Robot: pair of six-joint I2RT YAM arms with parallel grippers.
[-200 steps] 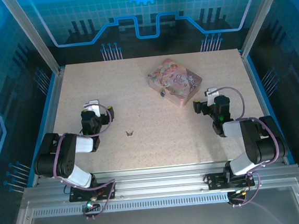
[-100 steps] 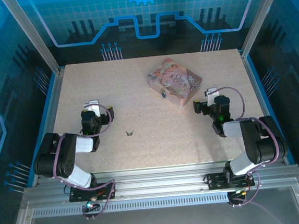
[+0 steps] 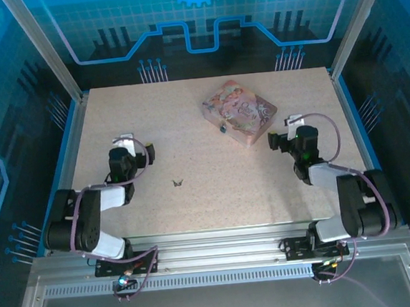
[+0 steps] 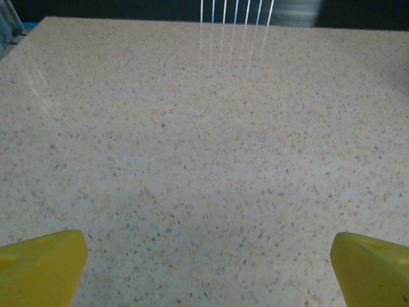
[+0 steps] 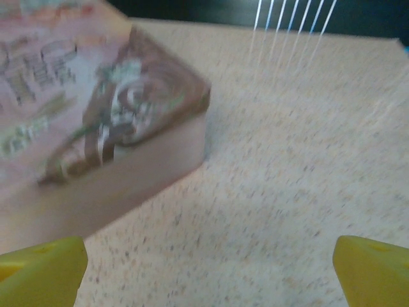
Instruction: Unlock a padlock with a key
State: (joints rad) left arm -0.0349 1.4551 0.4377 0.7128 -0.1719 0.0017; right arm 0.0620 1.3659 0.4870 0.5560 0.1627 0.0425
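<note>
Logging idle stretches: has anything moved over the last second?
Both arms rose slightly, the right gripper more than the left. Nothing was grasped or released, and both are open. The key, padlock and pink box stayed put.

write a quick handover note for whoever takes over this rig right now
Left tool: open, holding nothing, over bare table.
Right tool: open, holding nothing, close beside the pink box.
Key: flat on the table between the arms, nearer the left one.
Padlock: at the box's near-left side; too small to tell if it is latched.
Done: nothing; key not picked up.
Left: grasp the key, reach the padlock, insert, turn, open.
</note>
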